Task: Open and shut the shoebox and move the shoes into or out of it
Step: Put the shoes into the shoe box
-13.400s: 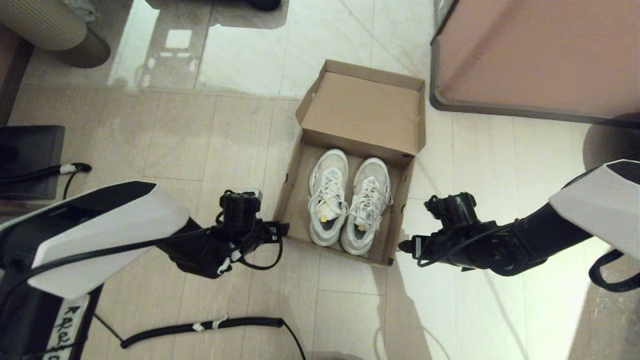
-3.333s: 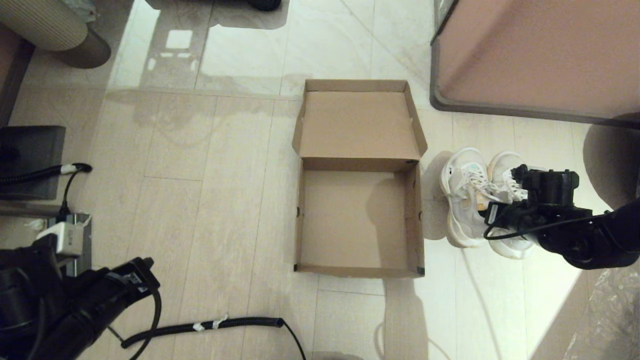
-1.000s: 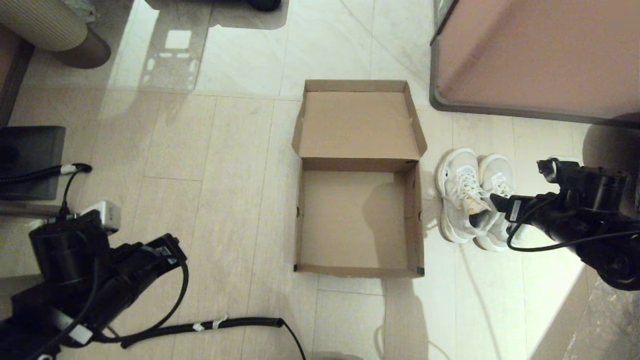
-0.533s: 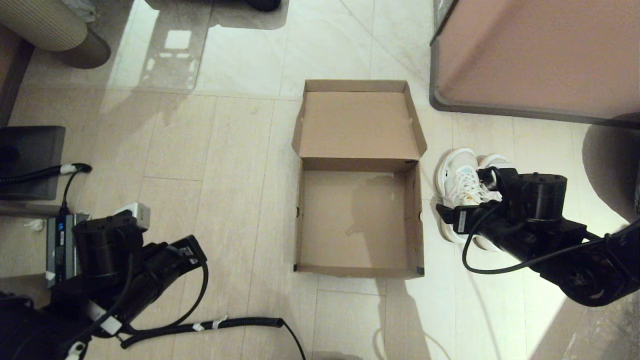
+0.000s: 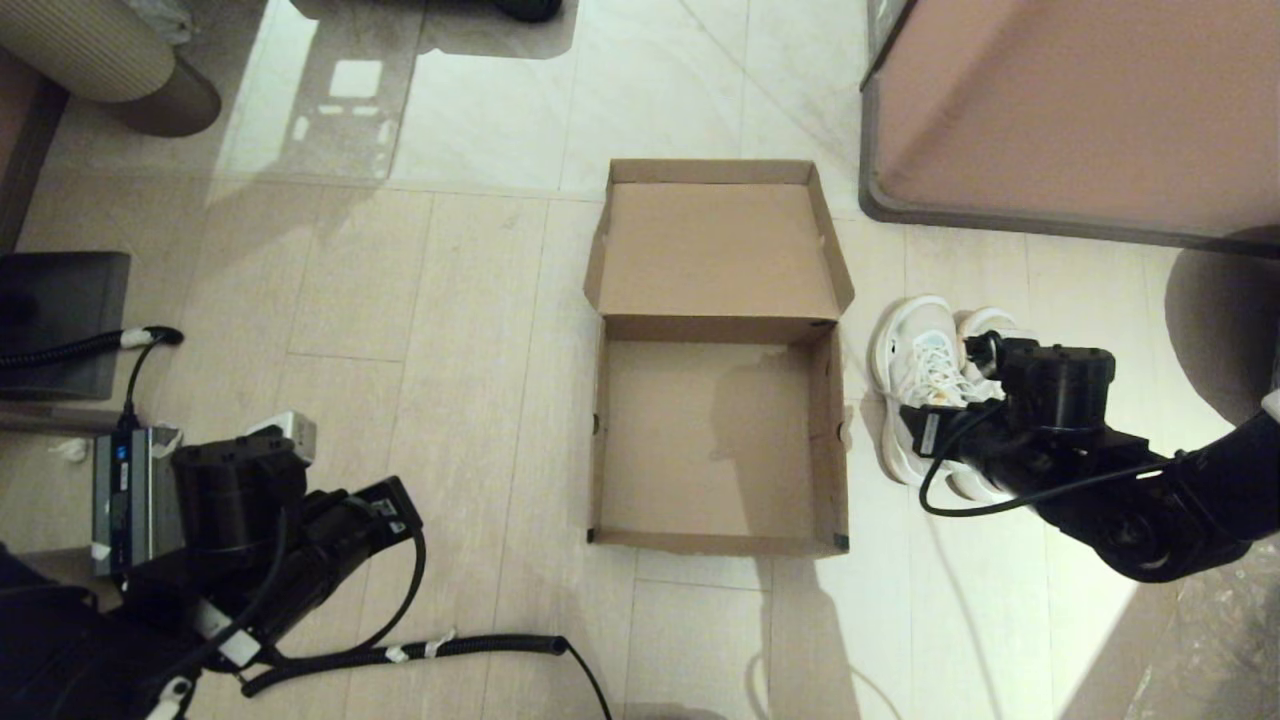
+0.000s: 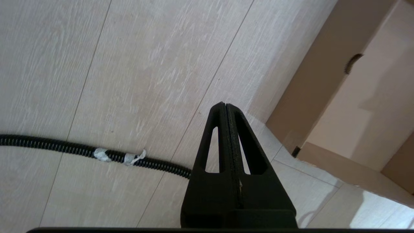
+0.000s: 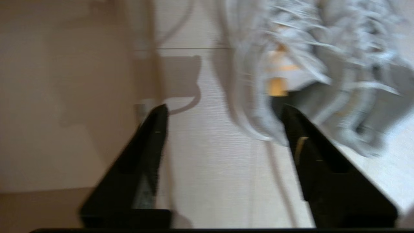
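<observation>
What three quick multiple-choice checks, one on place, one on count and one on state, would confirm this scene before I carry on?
1. Where are the shoes?
A. Inside the shoebox
B. On the floor on the shoebox's right side
C. On the open lid

2. How many shoes lie inside the shoebox?
A. None
B. One
C. Two

3. How do the right gripper fingers stand?
A. Shut on a shoe
B. Shut on nothing
C. Open, holding nothing

Answers: 1 B, the pair sits on the floor beyond the shoebox's right wall; 2 A, only bare cardboard shows inside; 3 C, floor shows between the spread fingers. The left gripper is shut, over the floor left of the shoebox.
</observation>
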`<state>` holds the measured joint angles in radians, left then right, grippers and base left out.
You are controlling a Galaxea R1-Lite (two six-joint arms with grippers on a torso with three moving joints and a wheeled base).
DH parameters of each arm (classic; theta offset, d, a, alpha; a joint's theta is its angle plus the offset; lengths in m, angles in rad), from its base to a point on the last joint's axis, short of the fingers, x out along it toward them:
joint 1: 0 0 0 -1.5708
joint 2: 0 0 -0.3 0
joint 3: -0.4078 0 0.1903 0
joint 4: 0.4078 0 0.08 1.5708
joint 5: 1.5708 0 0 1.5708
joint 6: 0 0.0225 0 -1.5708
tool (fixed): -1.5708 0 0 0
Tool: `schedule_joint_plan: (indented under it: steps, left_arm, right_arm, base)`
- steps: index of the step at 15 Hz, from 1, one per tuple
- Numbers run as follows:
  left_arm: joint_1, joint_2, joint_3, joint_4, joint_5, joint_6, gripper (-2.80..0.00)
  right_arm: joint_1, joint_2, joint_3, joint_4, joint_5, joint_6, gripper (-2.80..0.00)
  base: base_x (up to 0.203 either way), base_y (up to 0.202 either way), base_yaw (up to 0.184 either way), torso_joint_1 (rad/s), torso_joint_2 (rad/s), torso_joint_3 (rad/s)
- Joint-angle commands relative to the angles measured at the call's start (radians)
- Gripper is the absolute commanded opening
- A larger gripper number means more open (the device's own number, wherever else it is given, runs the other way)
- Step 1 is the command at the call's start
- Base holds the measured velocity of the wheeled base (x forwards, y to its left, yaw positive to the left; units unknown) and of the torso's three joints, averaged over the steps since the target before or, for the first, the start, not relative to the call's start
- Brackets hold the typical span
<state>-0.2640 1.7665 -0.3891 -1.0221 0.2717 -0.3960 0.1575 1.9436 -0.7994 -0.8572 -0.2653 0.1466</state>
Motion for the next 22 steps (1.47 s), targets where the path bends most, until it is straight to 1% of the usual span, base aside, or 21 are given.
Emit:
schedule_joint_plan:
  steps: [1, 5, 8, 10, 11, 13, 16, 20, 22]
  left_arm:
    - [-0.001, 0.01, 0.001, -0.006, 0.001, -0.003, -2.8]
    - [-0.001, 0.022, -0.003, -0.006, 0.003, 0.0, -2.8]
    - [0.0, 0.013, 0.019, -0.013, 0.006, -0.003, -2.8]
    - [-0.001, 0.018, 0.035, -0.035, 0.007, -0.003, -2.8]
    - [-0.001, 0.021, 0.036, -0.044, 0.006, -0.001, -2.8]
    - [-0.001, 0.019, 0.033, -0.046, 0.007, -0.001, -2.8]
    - [-0.001, 0.014, 0.036, -0.047, 0.01, -0.003, -2.8]
    - [0.002, -0.007, 0.066, -0.046, 0.032, 0.003, -2.8]
    - [0.002, -0.006, 0.069, -0.046, 0.032, 0.005, -2.8]
  right_arm:
    - [-0.1, -0.011, 0.014, -0.003, 0.018, 0.004, -2.8]
    - [-0.187, -0.008, 0.03, -0.002, 0.047, 0.005, -2.8]
    - [-0.27, 0.012, -0.015, 0.038, 0.087, 0.005, -2.8]
    - [-0.282, 0.009, -0.015, 0.069, 0.119, 0.005, -2.8]
    - [-0.282, 0.009, -0.011, 0.069, 0.123, 0.005, 0.0]
    - [-0.282, 0.01, -0.012, 0.067, 0.128, 0.006, 0.0]
    - [-0.288, 0.047, -0.036, 0.065, 0.166, 0.022, 0.0]
    - [-0.31, 0.194, -0.144, 0.061, 0.175, 0.022, 0.0]
    - [-0.314, 0.263, -0.195, 0.06, 0.184, 0.022, 0.0]
  base:
    - [0.0, 0.0, 0.0, 0.0, 0.0, 0.0]
    - [0.0, 0.0, 0.0, 0.0, 0.0, 0.0]
    - [0.0, 0.0, 0.0, 0.0, 0.0, 0.0]
    - [0.0, 0.0, 0.0, 0.0, 0.0, 0.0]
    - [0.0, 0.0, 0.0, 0.0, 0.0, 0.0]
    - [0.0, 0.0, 0.0, 0.0, 0.0, 0.0]
    - [0.0, 0.0, 0.0, 0.0, 0.0, 0.0]
    - [0.0, 0.0, 0.0, 0.0, 0.0, 0.0]
    - [0.0, 0.0, 0.0, 0.0, 0.0, 0.0]
